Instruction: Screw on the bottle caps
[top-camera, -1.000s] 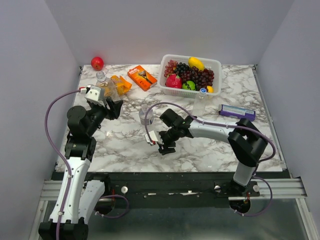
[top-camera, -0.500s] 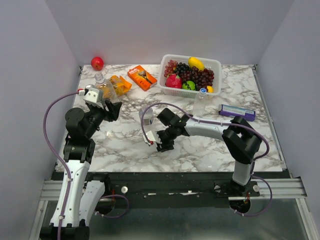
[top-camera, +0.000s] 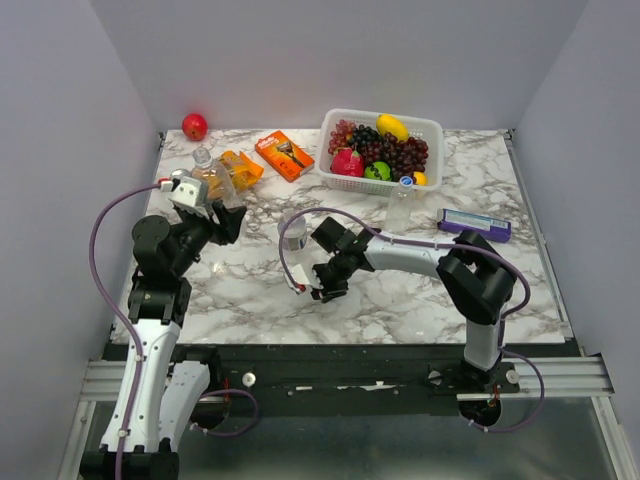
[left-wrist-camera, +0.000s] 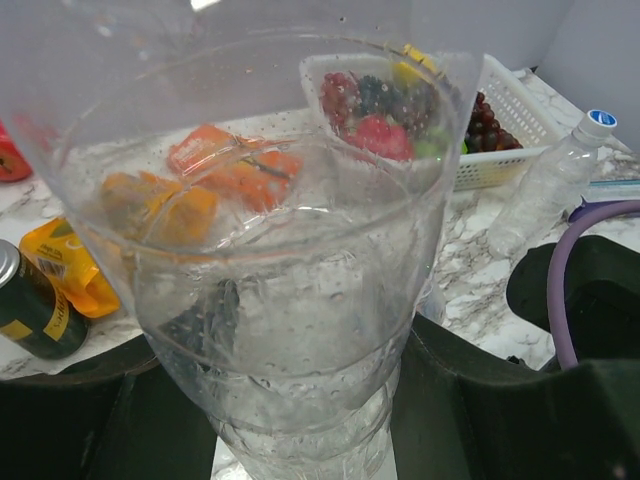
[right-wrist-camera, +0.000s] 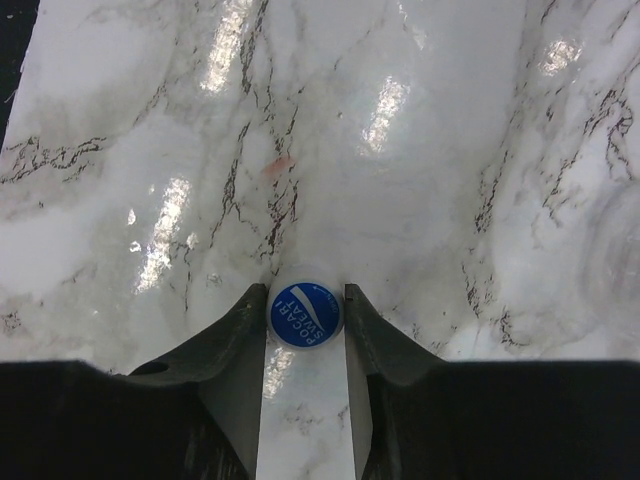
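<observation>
On the marble table lies a blue bottle cap (right-wrist-camera: 306, 313) with white lettering, and my right gripper (right-wrist-camera: 306, 302) is shut on it, one finger touching each side. From above, that right gripper (top-camera: 309, 287) sits low at the table's front middle. Just behind it an uncapped clear bottle (top-camera: 292, 232) stands upright. My left gripper (top-camera: 221, 197) is shut on another clear bottle (top-camera: 208, 172), held tilted above the table's left side. This held bottle (left-wrist-camera: 290, 290) fills the left wrist view between the dark fingers (left-wrist-camera: 490, 400). A third bottle (top-camera: 401, 204), with a blue cap on, stands before the basket.
At the back is a white basket (top-camera: 431, 127) of fruit, with an orange box (top-camera: 284, 154) and an orange packet (top-camera: 241, 168) to its left. A red fruit (top-camera: 194, 126) sits in the back left corner. A purple box (top-camera: 475, 223) lies at right. A dark can (left-wrist-camera: 30, 300) stands near the left arm.
My right gripper has slid slightly left and closed its fingers on the blue cap. The left arm and its bottle have barely moved.
</observation>
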